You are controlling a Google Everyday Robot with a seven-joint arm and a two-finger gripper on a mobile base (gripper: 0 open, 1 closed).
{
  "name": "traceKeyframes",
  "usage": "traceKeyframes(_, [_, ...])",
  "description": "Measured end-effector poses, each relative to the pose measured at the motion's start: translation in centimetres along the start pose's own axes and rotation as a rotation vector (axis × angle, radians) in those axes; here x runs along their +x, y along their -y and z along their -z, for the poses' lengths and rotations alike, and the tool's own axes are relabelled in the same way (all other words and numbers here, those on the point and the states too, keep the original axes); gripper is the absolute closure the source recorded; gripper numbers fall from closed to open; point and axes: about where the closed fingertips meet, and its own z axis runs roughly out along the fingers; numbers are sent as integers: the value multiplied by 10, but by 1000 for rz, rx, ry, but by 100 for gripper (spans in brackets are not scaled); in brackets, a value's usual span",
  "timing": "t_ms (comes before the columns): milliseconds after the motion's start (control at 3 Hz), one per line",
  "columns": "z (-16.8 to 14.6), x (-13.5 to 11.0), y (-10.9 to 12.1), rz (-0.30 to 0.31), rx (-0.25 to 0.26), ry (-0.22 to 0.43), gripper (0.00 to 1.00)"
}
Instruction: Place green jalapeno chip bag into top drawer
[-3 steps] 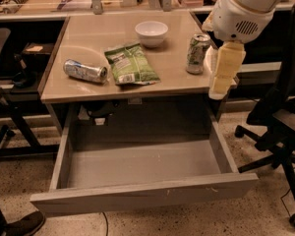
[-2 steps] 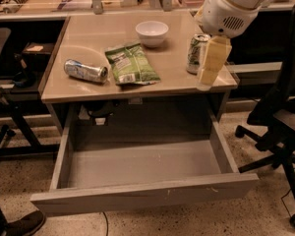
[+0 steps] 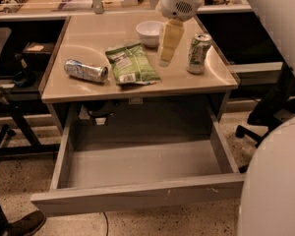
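The green jalapeno chip bag [image 3: 132, 63] lies flat on the desk top, left of centre, with white label patches showing. The top drawer [image 3: 137, 198] is pulled out below the desk, and its plain grey inside shows nothing in it. My gripper [image 3: 164, 61] hangs from a white wrist above the desk. It hovers just right of the bag and in front of the white bowl, and holds nothing that I can see.
A white bowl [image 3: 149, 32] sits at the back of the desk [image 3: 88, 90]. A green-and-white can [image 3: 197, 53] stands upright at the right. A silver can [image 3: 86, 70] lies on its side at the left. Office chairs flank the desk.
My gripper has moved left, from beside the upright can on the right to just right of the chip bag. The objects on the desk have not moved.
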Motion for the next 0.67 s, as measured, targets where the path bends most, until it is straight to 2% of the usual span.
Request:
traceKeyframes(333, [1, -2, 2, 2, 6, 5, 0])
traceKeyframes(667, [-22, -13, 7, 16, -7, 56, 0])
